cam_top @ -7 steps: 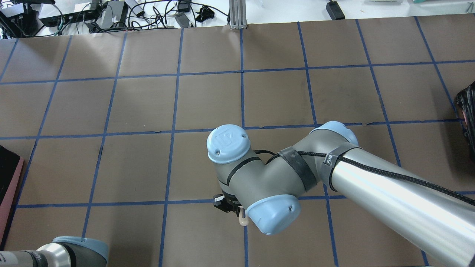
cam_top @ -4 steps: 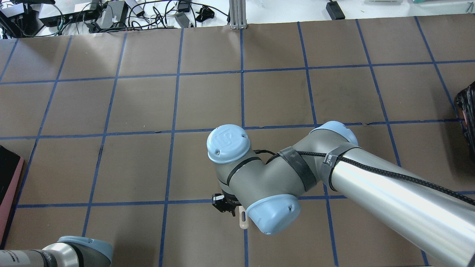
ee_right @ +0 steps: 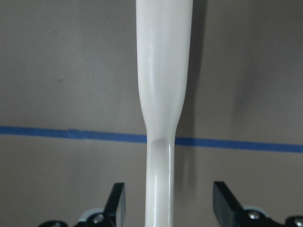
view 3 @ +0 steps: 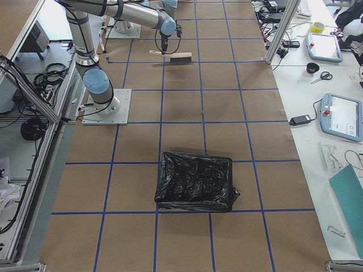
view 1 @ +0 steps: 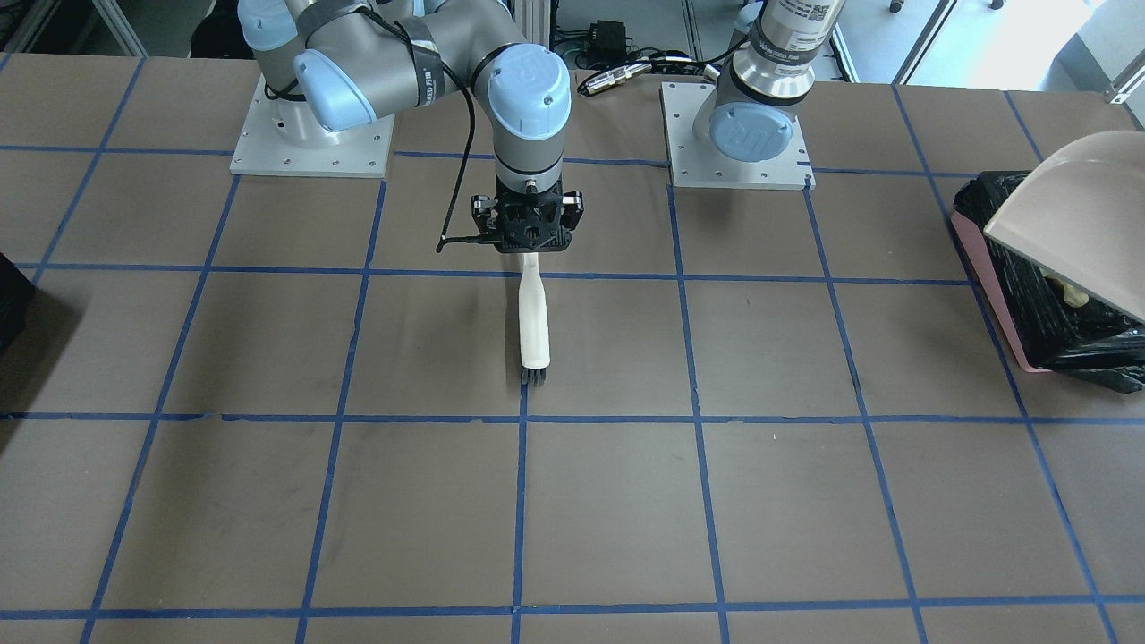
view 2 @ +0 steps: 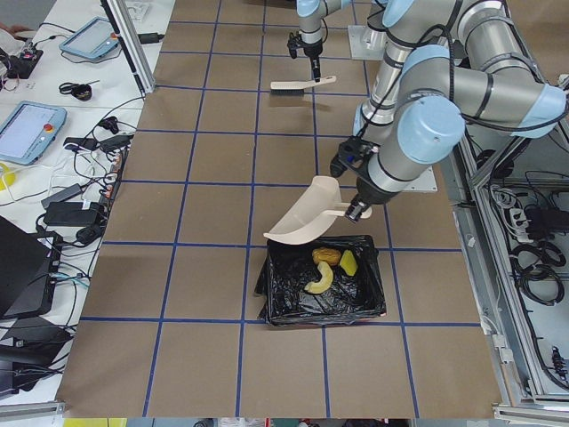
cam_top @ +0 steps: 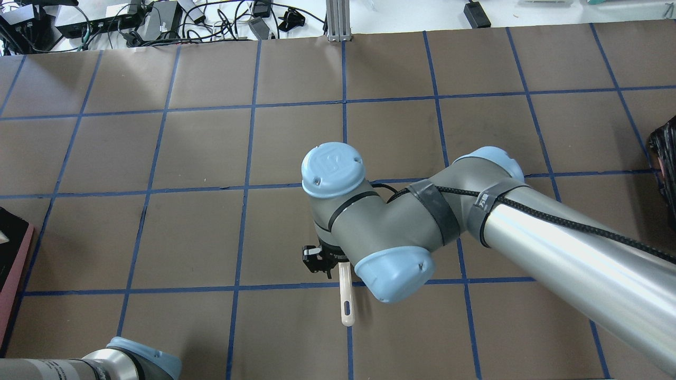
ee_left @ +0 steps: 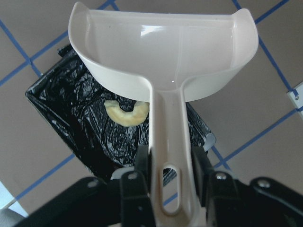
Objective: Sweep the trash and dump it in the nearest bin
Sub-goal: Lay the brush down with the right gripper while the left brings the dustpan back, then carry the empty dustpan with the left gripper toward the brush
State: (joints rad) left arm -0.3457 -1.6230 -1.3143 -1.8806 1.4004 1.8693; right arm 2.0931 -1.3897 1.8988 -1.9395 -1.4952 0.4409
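Note:
My left gripper (ee_left: pixel 171 165) is shut on the handle of the white dustpan (ee_left: pixel 165 52) and holds it tilted above the pink bin (view 2: pixel 293 302) lined with black plastic. The golden curved bread (view 2: pixel 320 280), the yellow-brown lump (view 2: pixel 322 256) and the green-and-yellow sponge (view 2: pixel 348 263) lie in the bin. The bread also shows in the left wrist view (ee_left: pixel 127 113). My right gripper (ee_right: pixel 168 203) is open, with its jaws clear on both sides of the handle of the white brush (view 1: pixel 535 322). The brush lies flat on the table.
An all-dark box (view 3: pixel 195 181) stands at the table's end on my right, and it also shows at the right edge of the overhead view (cam_top: pixel 666 163). Cables and power bricks (cam_top: pixel 158 21) lie beyond the far table edge.
My right wrist has shifted away from the brush handle's end, so more of the handle shows. The brush has stayed put. My left arm's elbow has moved a little to the right.

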